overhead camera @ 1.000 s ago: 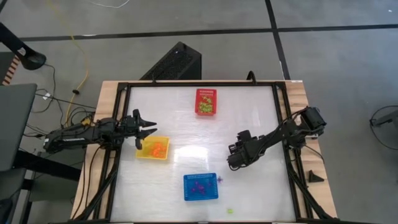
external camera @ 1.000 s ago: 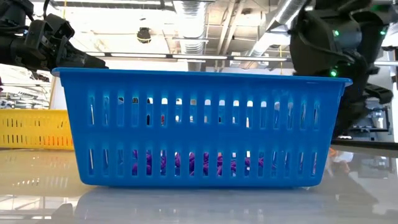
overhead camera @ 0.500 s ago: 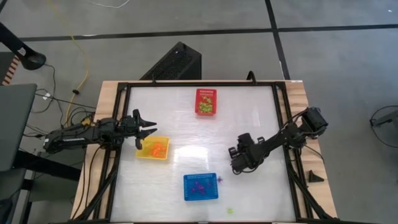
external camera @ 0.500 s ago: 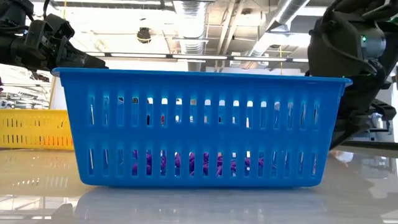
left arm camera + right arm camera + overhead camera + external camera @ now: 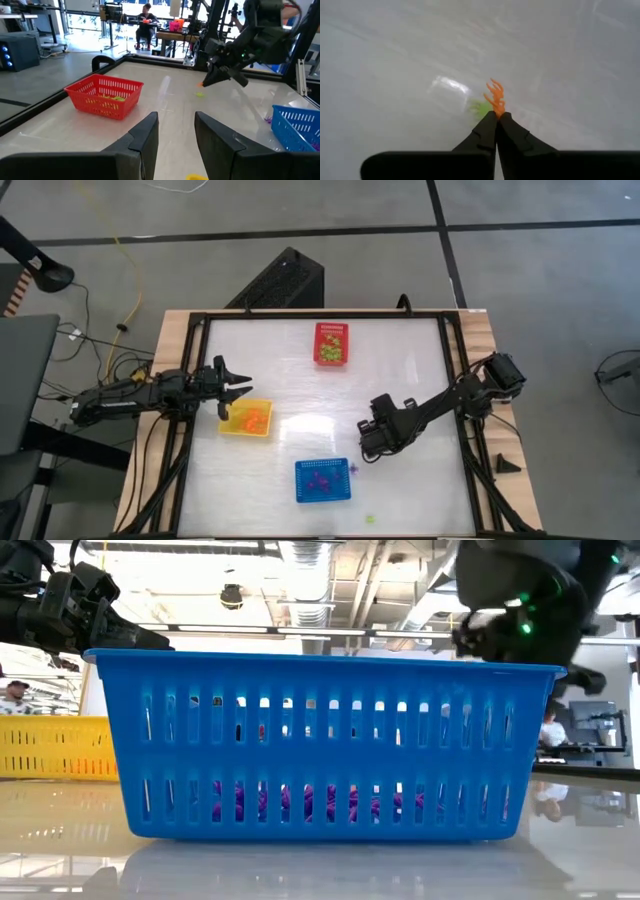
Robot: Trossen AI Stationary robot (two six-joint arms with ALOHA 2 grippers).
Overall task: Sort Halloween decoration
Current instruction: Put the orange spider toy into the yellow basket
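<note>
Since a second ago your right gripper (image 5: 497,116) has shifted toward the blue basket (image 5: 322,481) and clenched on an orange trinket (image 5: 496,98) jutting past its fingertips, a light green one on the table just beyond. Your left gripper (image 5: 237,391) hangs with fingers apart over the yellow basket's (image 5: 247,420) edge.

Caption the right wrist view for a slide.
Right hand shut on a small orange spiky plastic trinket, lifted over the glossy white table, a light green trinket just beyond.
</note>
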